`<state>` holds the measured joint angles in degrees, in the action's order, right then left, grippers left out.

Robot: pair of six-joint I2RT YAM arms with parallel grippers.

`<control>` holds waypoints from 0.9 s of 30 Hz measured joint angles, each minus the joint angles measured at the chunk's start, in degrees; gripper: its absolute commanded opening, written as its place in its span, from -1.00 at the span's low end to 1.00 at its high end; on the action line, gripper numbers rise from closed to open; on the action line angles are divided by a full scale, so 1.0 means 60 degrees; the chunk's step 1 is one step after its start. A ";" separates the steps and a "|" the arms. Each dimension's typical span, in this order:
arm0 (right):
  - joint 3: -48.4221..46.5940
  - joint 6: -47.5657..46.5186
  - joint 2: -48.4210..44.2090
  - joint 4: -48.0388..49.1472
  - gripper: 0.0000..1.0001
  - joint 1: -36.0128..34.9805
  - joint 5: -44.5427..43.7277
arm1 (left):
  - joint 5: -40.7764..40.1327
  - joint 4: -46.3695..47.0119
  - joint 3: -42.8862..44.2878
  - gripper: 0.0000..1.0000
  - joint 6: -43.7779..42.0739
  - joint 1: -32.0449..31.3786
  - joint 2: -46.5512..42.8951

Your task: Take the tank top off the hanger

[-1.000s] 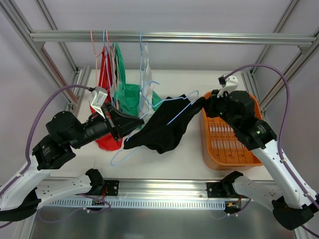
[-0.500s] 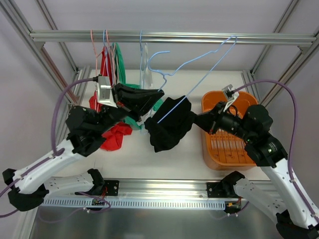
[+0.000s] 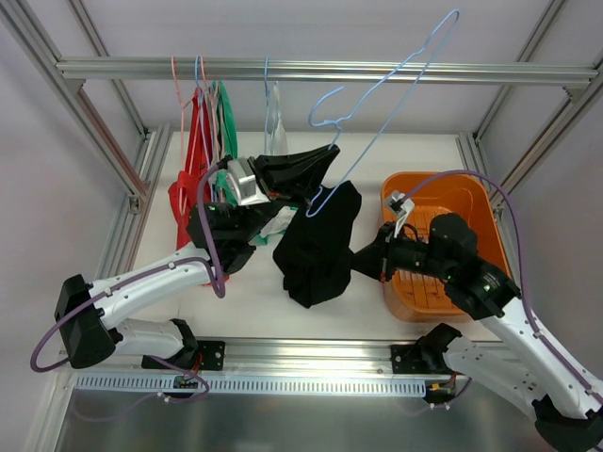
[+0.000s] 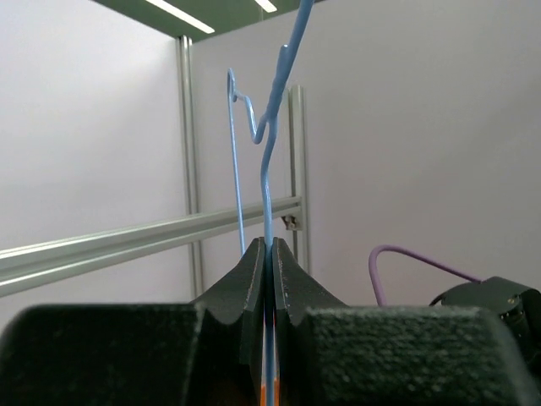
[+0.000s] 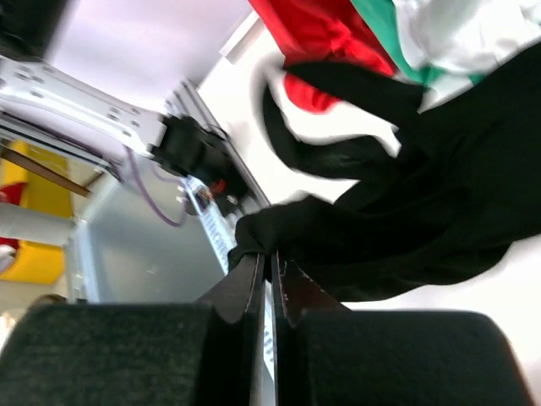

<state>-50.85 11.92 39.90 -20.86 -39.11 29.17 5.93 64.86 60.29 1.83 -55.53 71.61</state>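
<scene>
The black tank top point(image 3: 320, 247) hangs bunched from my right gripper, off the light-blue wire hanger point(image 3: 396, 89), which is tilted up to the right above the rail. My left gripper point(image 3: 330, 153) is raised over the table's middle and shut on the hanger wire; in the left wrist view the hanger point(image 4: 269, 169) runs straight up out of the gripper point(image 4: 269, 247). My right gripper point(image 3: 358, 260) is at the tank top's right edge. In the right wrist view that gripper point(image 5: 272, 256) is shut on a fold of the tank top point(image 5: 423, 220).
An orange basket point(image 3: 477, 196) stands at the right, under my right arm. Red point(image 3: 193, 184), green point(image 3: 222, 122) and white point(image 3: 274, 122) garments hang from the rail point(image 3: 490, 72) at the back left. The frame posts rise at both sides.
My left arm has lifted the hanger higher and swung it to the right, above the rail. My right gripper has moved left and down with the tank top's edge, and the tank top now hangs lower.
</scene>
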 measured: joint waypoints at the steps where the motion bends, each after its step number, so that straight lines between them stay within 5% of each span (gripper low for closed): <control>1: 0.0011 -0.0106 0.0113 -0.0117 -0.99 -0.0175 -0.0237 | -0.0007 0.0153 -0.0095 -1.00 -0.0113 0.0000 -0.0076; 5: 0.0113 -0.0331 0.0525 -0.0368 -0.87 -0.0674 -0.1126 | -0.0127 0.0364 -0.0696 -1.00 -0.0532 0.0000 -0.0729; 6: 0.0193 -0.0357 0.0612 -0.0397 -0.62 -0.0776 -0.1410 | -0.0193 0.0251 -0.0852 -1.00 -0.0554 0.0000 -0.0984; 8: 0.0364 -0.0339 0.0747 -0.0477 0.21 -0.0951 -0.1861 | -0.0517 -0.0532 -0.1162 -1.00 -0.0415 -0.0007 -0.1716; 11: 0.0674 -0.0401 0.0827 -0.0539 0.94 -0.1082 -0.2441 | -0.1126 -0.1767 -0.1800 -1.00 0.0146 -0.0062 -0.2994; 19: 0.0634 -0.0565 0.0397 -0.1596 0.99 -0.1093 -0.4787 | -0.2495 -0.5257 -0.4105 -1.00 0.2131 -0.0561 -0.5515; 23: 0.0193 -0.0648 0.0131 -0.2204 0.99 -0.1078 -0.5621 | -0.3450 -0.7526 -0.3978 -1.00 0.2685 -0.1053 -0.5475; 27: -0.0007 -0.0707 -0.0171 -0.2353 0.99 -0.1078 -0.5989 | -0.4200 -0.9355 -0.2364 -1.00 0.2856 -0.1133 -0.4175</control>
<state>-50.89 7.68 38.87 -34.98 -45.58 -6.76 -19.27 8.73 46.11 18.96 -62.33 46.57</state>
